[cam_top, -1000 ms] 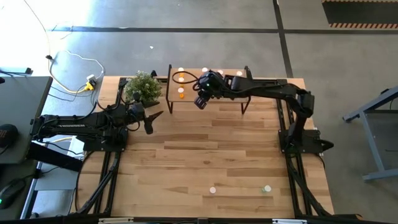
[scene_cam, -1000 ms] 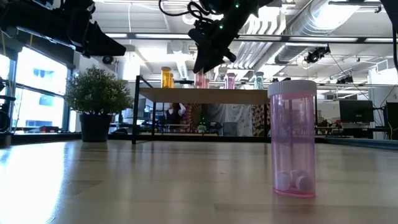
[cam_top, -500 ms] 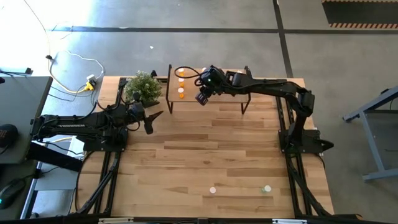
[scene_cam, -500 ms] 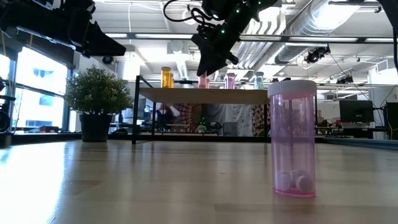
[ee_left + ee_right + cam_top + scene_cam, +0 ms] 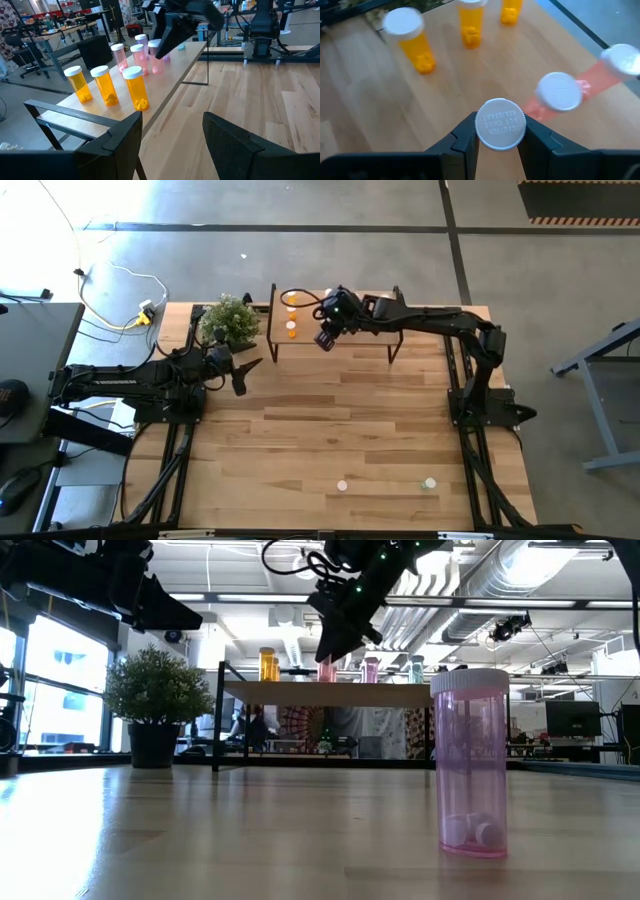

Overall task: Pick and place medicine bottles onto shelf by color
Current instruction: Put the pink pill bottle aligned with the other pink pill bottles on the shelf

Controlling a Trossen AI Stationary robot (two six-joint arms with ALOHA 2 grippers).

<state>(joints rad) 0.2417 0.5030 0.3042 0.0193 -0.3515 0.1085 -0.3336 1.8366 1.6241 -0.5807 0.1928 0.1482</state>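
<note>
The plank bench (image 5: 330, 430) stands on grey concrete floor. Over the shelf (image 5: 345, 330) at its far edge, the right end effector (image 5: 500, 137) grips a white-capped bottle (image 5: 500, 124) beside pink bottles (image 5: 560, 97) and orange bottles (image 5: 136, 88). The left end effector (image 5: 246, 374) hovers open, near the potted plant (image 5: 229, 320).

Robotics lab, exposed ceiling ducts (image 5: 500, 580), concrete floor (image 5: 300, 250), background workbenches (image 5: 65, 32)

Grey concrete floor (image 5: 300, 205) with dark seams, bright window (image 5: 60, 690) at one side, exposed silver ceiling ducts (image 5: 560, 580), cluttered workshop desks (image 5: 55, 32) beyond
</note>
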